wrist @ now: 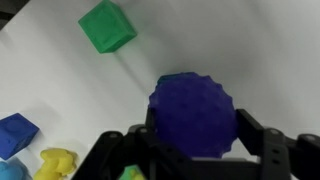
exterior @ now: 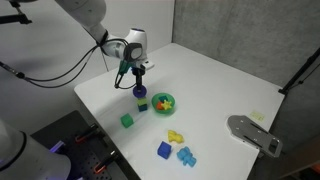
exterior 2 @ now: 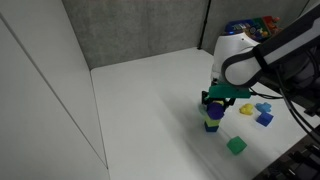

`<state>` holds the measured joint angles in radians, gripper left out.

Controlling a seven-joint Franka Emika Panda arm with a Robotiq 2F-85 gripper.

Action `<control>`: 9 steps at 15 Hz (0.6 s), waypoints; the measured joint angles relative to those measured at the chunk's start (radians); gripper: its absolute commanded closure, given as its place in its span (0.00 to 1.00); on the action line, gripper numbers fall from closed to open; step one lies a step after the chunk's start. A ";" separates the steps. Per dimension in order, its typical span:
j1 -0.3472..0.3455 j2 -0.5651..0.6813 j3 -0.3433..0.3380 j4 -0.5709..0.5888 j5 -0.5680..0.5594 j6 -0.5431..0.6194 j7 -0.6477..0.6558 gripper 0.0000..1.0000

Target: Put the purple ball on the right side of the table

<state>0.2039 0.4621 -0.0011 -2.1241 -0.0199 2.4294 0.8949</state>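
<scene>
The purple ball (wrist: 193,113) is a dark purple-blue bumpy sphere held between my gripper's (wrist: 195,140) two black fingers. In both exterior views the gripper (exterior: 138,78) (exterior 2: 212,103) points down over the white table (exterior: 210,80) (exterior 2: 150,100). It holds the ball (exterior: 139,91) (exterior 2: 212,114) just above a small green-yellow block (exterior: 141,104) (exterior 2: 211,126). I cannot tell whether ball and block touch.
A green bowl (exterior: 162,102) stands beside the block. A green cube (exterior: 127,121) (exterior 2: 236,146) (wrist: 107,26), a blue cube (exterior: 164,149) (exterior 2: 264,118) (wrist: 15,133), a yellow toy (exterior: 175,135) (wrist: 55,163) and a light blue toy (exterior: 186,156) lie nearby. A grey metal plate (exterior: 255,133) lies at the table's edge.
</scene>
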 measured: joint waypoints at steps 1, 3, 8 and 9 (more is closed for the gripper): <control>-0.008 -0.011 0.004 -0.001 0.008 -0.010 -0.046 0.48; -0.023 -0.041 0.009 -0.002 0.011 -0.045 -0.148 0.52; -0.059 -0.138 -0.005 -0.011 -0.043 -0.155 -0.418 0.53; -0.070 -0.153 -0.010 -0.016 -0.057 -0.158 -0.476 0.53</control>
<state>0.1339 0.3096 -0.0110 -2.1400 -0.0771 2.2711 0.4191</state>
